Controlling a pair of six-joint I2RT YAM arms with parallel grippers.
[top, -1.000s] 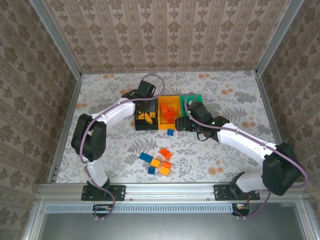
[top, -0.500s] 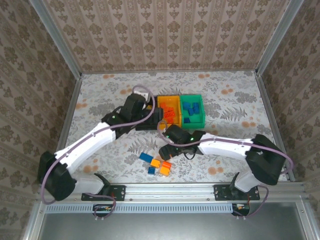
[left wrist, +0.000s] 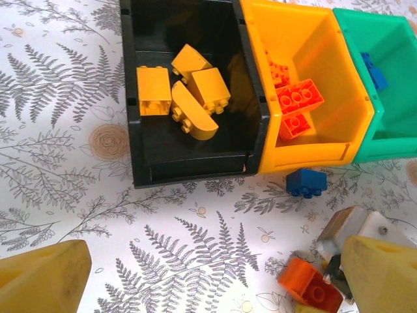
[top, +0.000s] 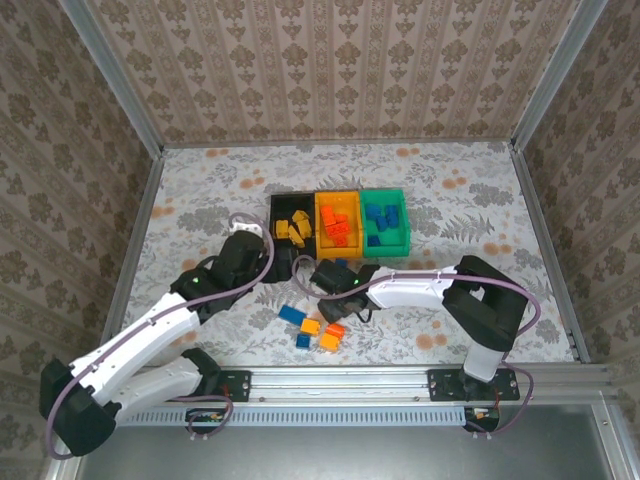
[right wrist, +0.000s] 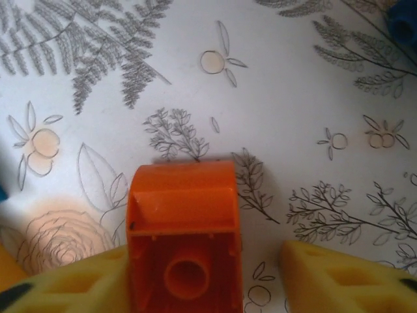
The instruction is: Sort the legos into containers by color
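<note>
Containers: a black rectangular plastic bin [left wrist: 195,173], an orange-yellow plastic bin [left wrist: 306,154] and a green plastic bin [left wrist: 386,147] stand joined in a row, left to right, toward the far middle of the fern-printed tabletop [left wrist: 78,169].
Black bin contents: four yellow-orange studded plastic bricks [left wrist: 154,90] lie close together on its floor.
Orange-yellow bin contents: several red-orange studded bricks [left wrist: 300,98] lie inside.
Green bin contents: blue studded bricks [left wrist: 373,68] lie inside.
Stray piece: a single blue brick [left wrist: 306,182] sits on the tabletop just on the near side of the orange-yellow bin, not touching it.
Unsorted heap: loose bricks [top: 311,326] in blue, yellow-orange and red-orange lie close together, nearer the arm bases than the bins.
Left tool: the left gripper [left wrist: 212,254] hangs on the near side of the black bin with its yellow fingers spread wide and nothing between them.
Right tool: the right gripper [right wrist: 203,261] straddles a red-orange brick [right wrist: 182,195] whose hollow underside faces the wrist camera. One yellow finger [right wrist: 85,280] touches the brick's side and the other stands apart, so the brick is not pinched.
</note>
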